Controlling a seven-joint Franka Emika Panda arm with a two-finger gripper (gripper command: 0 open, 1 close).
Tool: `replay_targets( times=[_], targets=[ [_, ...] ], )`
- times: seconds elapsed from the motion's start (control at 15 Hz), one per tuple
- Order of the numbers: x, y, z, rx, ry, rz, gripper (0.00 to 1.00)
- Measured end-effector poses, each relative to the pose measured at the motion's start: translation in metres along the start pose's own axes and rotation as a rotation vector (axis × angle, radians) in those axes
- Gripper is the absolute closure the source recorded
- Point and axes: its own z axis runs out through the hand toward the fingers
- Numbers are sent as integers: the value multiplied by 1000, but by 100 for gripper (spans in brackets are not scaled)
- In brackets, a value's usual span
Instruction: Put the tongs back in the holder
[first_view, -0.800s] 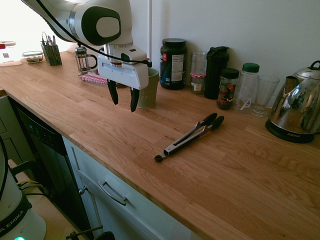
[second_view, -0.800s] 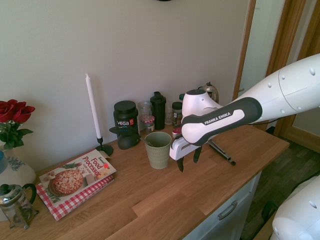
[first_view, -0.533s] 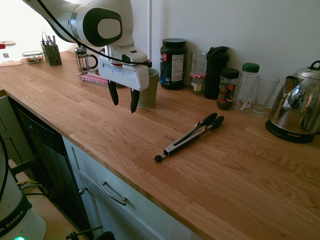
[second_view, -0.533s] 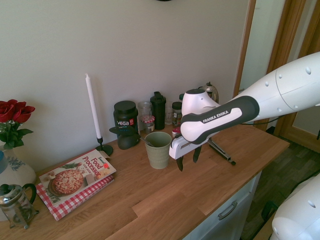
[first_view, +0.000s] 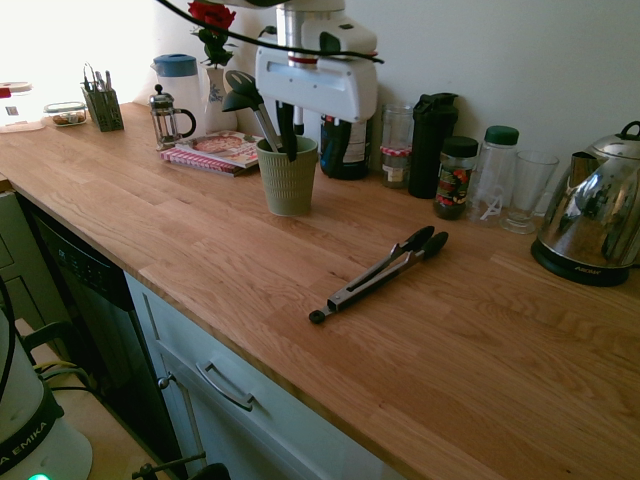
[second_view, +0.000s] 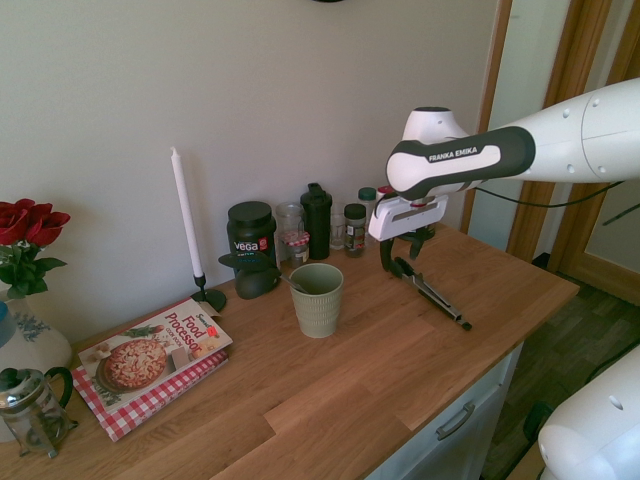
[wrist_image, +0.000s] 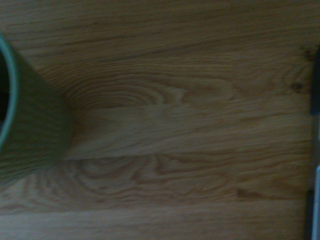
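Hovering gripper (second_view: 398, 262), fingers open and empty. Tongs (first_view: 380, 272) lie flat on counter (first_view: 480, 340), at holder's (first_view: 287, 177) 4 o'clock. Risk: slim arms slipping if pinched off-centre; ladle (first_view: 247, 100) crowds holder.

Wooden counter (first_view: 200, 250) (oak-toned) bears tongs (first_view: 380, 270), holder (first_view: 287, 178), kettle (first_view: 592, 228).

1 tongs (first_view: 380, 272), 1 holder (first_view: 287, 176), 1 kettle (first_view: 596, 220), 1 candle (second_view: 185, 214)
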Motion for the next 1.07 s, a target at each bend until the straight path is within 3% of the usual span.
replay_targets(
  times=[0.27, 0.93, 1.0, 1.07],
  targets=[
    [51, 10, 43, -29, 6, 7, 0],
    [107, -9, 121, -50, 15, 6, 0],
    [110, -11, 128, -50, 10, 6, 100],
    [112, -12, 134, -52, 5, 6, 100]
  ],
)
